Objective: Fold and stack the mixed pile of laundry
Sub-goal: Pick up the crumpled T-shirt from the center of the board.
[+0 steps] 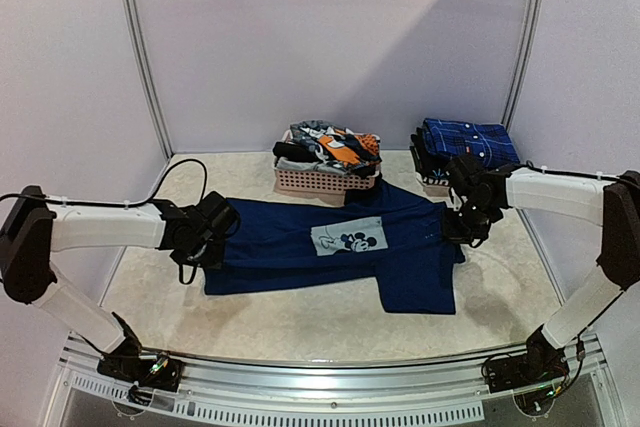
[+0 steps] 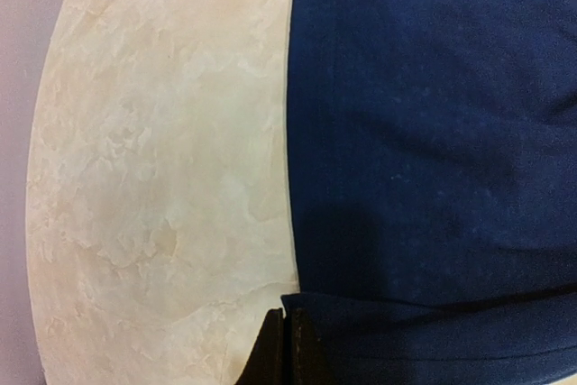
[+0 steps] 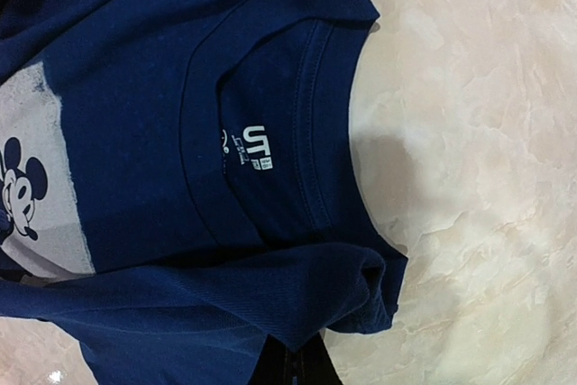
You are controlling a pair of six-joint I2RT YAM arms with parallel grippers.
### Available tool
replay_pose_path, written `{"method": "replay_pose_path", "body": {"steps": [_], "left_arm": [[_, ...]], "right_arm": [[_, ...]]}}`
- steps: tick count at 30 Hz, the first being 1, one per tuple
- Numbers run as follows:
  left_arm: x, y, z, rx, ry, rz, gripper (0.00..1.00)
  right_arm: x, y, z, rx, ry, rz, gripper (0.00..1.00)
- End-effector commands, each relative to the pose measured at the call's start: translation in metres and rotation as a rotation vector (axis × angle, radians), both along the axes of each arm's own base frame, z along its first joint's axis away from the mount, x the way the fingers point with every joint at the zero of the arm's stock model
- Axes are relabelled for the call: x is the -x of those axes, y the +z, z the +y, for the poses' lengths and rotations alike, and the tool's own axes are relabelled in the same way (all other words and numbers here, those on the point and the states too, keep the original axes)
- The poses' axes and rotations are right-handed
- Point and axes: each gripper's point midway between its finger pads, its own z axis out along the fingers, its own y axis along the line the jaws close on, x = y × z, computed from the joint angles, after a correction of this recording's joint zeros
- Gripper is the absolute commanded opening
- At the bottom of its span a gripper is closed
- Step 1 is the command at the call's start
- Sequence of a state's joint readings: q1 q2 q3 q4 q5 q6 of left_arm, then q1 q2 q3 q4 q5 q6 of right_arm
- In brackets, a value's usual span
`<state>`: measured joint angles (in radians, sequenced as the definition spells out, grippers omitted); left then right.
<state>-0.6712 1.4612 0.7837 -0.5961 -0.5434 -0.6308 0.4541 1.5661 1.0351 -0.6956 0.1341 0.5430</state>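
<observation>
The navy T-shirt (image 1: 300,242) lies spread flat across the middle of the worktop (image 1: 300,322), drawn out sideways between the two arms. The left fingers (image 2: 272,356) are clenched on its straight hem edge at the shirt's 9 o'clock end. The right fingers (image 3: 290,369) are clenched on bunched cloth at the shoulder, at the 3 o'clock end, just beside the collar (image 3: 315,123).

Only the top view shows the whole garment: its pale cartoon print (image 1: 348,238) sits near the centre and a sleeve lies out toward 5 o'clock. The rest of the laundry pile (image 1: 335,145) is heaped in a pink basket (image 1: 320,183) at the shirt's 12 o'clock. A folded stack (image 1: 465,139) topped with blue checked cloth stands at 2 o'clock, behind the right wrist. In that view the black wrist bodies cover both sets of fingertips.

The left wrist view gives plain navy cloth toward 3 o'clock, bare worktop toward 9 o'clock, and the two fingers pressed together at 6 o'clock, with a crease in the cloth just above them. The right wrist view alone shows the white neck label (image 3: 257,146) inside the collar. At its 9 o'clock edge the frame cuts off part of the print.

A raised fold of cloth hides most of the right fingers, so only a dark stub shows at 6 o'clock. How much cloth sits between either pair cannot be made out.
</observation>
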Motion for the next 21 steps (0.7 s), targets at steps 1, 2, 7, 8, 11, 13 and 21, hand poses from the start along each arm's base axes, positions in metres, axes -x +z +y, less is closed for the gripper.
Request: {"method": "replay_pose_path", "body": {"steps": [1,2,7,8,11,13,21], "left_arm": [[-0.016,-0.002,0.003,-0.045,0.006,-0.002,0.00],[-0.019,-0.004,0.004,-0.053,0.011,0.000,0.00],[-0.032,-0.017,0.000,-0.075,0.019,0.009,0.00],[-0.034,-0.019,0.000,-0.082,0.021,0.008,0.00],[-0.040,-0.024,0.002,-0.119,0.032,0.007,0.00],[-0.042,-0.024,0.004,-0.143,0.043,0.001,0.00],[-0.035,-0.010,0.007,-0.134,0.034,-0.044,0.62]], "right_arm": [[-0.002,-0.012,-0.006,0.005,-0.010,0.017,0.00],[-0.002,-0.014,-0.007,0.000,-0.011,0.019,0.00],[-0.004,-0.020,-0.007,-0.007,-0.015,0.027,0.00],[-0.004,-0.022,-0.008,-0.004,-0.015,0.033,0.00],[-0.004,-0.026,-0.009,0.000,-0.019,0.036,0.01],[-0.005,-0.028,-0.009,-0.003,-0.022,0.034,0.03],[-0.008,-0.033,-0.018,-0.057,-0.061,0.030,0.49]]}}
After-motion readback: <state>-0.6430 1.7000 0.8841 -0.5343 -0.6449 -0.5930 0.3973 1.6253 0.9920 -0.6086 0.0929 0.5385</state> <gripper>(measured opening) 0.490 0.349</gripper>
